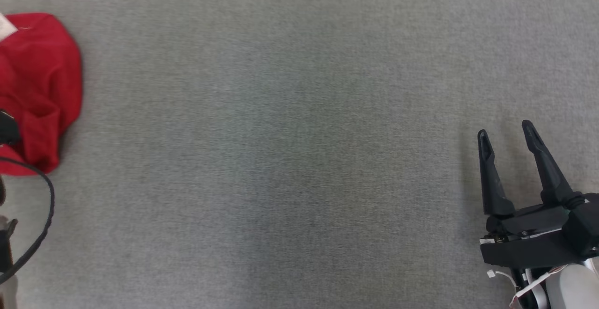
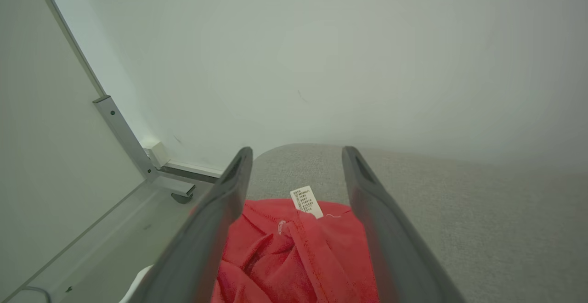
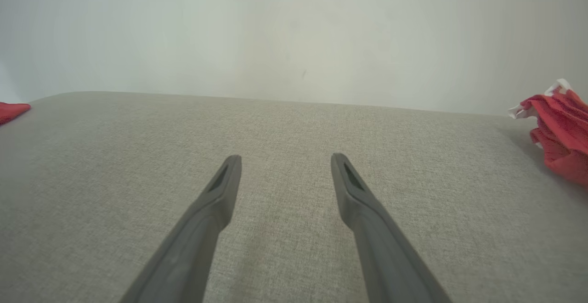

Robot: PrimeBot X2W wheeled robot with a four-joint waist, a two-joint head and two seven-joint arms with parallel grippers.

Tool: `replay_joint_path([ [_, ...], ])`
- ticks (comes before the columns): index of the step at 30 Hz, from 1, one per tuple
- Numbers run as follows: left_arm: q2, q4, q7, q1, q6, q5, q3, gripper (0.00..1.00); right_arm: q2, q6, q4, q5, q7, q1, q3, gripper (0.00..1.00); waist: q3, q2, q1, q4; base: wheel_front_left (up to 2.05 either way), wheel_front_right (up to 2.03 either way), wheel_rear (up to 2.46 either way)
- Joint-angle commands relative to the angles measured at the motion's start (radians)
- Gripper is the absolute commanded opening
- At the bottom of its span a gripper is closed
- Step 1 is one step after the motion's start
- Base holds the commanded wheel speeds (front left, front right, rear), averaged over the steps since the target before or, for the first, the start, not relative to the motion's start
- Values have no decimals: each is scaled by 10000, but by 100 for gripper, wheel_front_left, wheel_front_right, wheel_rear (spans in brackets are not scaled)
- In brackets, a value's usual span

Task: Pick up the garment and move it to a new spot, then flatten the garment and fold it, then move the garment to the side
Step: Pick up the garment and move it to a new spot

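Head view: one red garment lies bunched at the far left of the table. The right gripper hovers well apart, wide open and empty.

Left wrist view: the left gripper, fully spread and empty, frames the garment. It should bite deep into a thick fold.

Right wrist view: a second red garment shows at the right edge, and a small bit of red at the left. Two grippers in all.

A white tag on the red garment lies between the left claw fingers, just short of their tips. Its small print is too fine to read.
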Motion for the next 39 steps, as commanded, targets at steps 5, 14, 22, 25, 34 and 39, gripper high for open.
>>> replay_joint_path([
  [5, 324, 1016, 373, -384, -65, -187, -93, 100, -62, -28, -175, 48, 49, -80, -103, 100, 595, -2, -3, -607, 0, 0, 0],
  [14, 576, 3264, 2437, -697, -70, -489, -228, 100, -9, -28, -72, 68, 28, -163, -21, 100, 579, -2, -3, -800, 0, 0, 0],
  [22, 738, 4442, 4476, -1020, -150, -861, -371, 100, 32, -28, 43, 81, 1, -175, 76, 100, 404, -2, -3, -996, 0, 0, 0],
  [25, 834, 4525, 4328, -1138, 161, -761, -374, 0, 37, -28, 87, 59, 17, -241, 80, 100, 363, -2, -3, -1086, 0, 0, 0],
  [34, 908, 4359, 2558, -1821, 286, -940, -200, 0, 183, -28, 321, 56, -59, -274, 89, 100, -94, -2, -3, -1270, 0, 0, 0],
  [39, 1002, 4084, 1815, -2292, 123, -782, -442, 0, 381, -28, 553, 72, -151, -253, 239, 100, -499, -2, -3, -1350, 0, 0, 0],
])
